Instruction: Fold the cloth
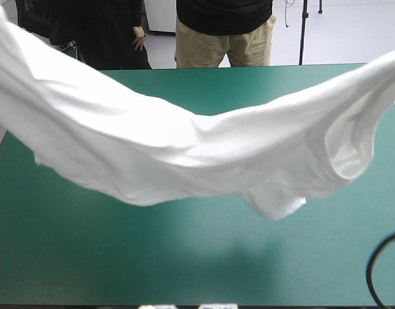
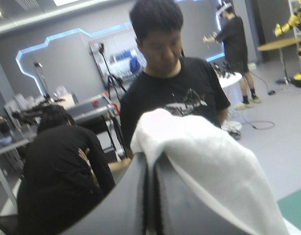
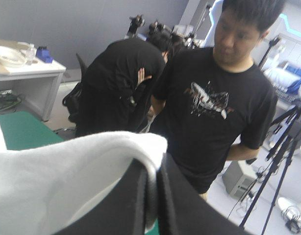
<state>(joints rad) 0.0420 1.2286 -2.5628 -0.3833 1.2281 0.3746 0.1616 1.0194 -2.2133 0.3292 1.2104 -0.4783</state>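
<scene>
Teal-green cover lies over the table (image 1: 184, 264), and the white T-shirt (image 1: 152, 141) hangs in the air above it. The T-shirt is stretched long, from over the table's left edge to over its right edge. Both ends are high and the middle sags low. One loose fold hangs lowest, nearer the right edge. The left claw (image 2: 151, 164) is pinched tight on one end of the T-shirt. The right claw (image 3: 158, 169) is pinched tight on the other end.
</scene>
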